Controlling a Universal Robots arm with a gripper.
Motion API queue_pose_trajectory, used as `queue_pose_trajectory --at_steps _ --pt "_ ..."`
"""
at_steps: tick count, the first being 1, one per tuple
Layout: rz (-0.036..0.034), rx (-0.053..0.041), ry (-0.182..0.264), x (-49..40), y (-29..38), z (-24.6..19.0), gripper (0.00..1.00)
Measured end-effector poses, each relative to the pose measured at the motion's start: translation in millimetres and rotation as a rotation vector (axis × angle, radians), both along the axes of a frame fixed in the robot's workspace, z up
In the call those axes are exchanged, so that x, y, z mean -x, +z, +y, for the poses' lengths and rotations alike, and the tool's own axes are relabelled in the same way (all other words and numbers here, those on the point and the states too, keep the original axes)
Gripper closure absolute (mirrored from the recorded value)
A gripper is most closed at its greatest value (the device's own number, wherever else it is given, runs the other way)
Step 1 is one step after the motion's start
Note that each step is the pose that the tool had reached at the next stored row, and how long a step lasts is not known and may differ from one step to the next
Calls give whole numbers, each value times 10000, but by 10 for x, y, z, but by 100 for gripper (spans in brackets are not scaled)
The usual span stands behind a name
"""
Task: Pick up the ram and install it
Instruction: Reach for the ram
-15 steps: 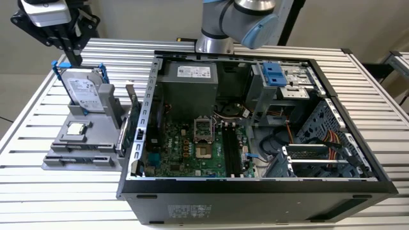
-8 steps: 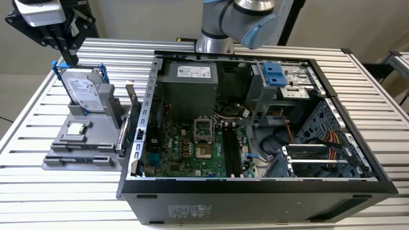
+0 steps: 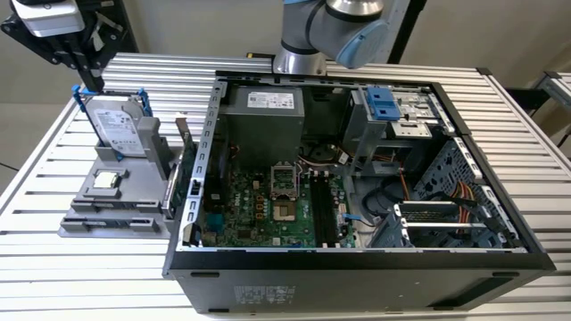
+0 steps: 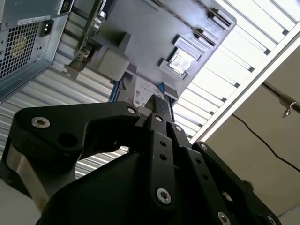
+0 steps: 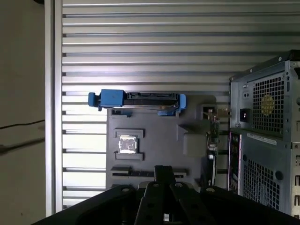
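Open computer case [image 3: 357, 264] lies on the slatted table [image 3: 36, 267], its motherboard [image 3: 267, 207] exposed inside. Slats run from the case's side at the exterior view's left out to the table edge. A gray holder [image 3: 85, 200] sits just beside the case there. It holds an upright hard drive [image 3: 116, 127], a processor chip [image 3: 107, 179], and the ram [image 3: 116, 223] in the long slot farthest from the drive. The gripper [image 3: 89, 83] is clenched and empty, over the drive's top edge, well apart from the ram.

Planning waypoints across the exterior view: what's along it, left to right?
hard drive → expansion card → motherboard → blue drive latch → coloured cables
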State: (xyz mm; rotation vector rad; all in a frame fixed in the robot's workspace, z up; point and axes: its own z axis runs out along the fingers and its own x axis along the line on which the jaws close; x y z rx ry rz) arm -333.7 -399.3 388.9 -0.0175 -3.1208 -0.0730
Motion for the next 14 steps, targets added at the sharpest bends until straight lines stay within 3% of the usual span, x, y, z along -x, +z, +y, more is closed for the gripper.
queue_pose_trajectory --at_steps 8,14 --pt "0 0 52 38 -5 0 100" --pt "0 0 -160 45 -7 0 100"
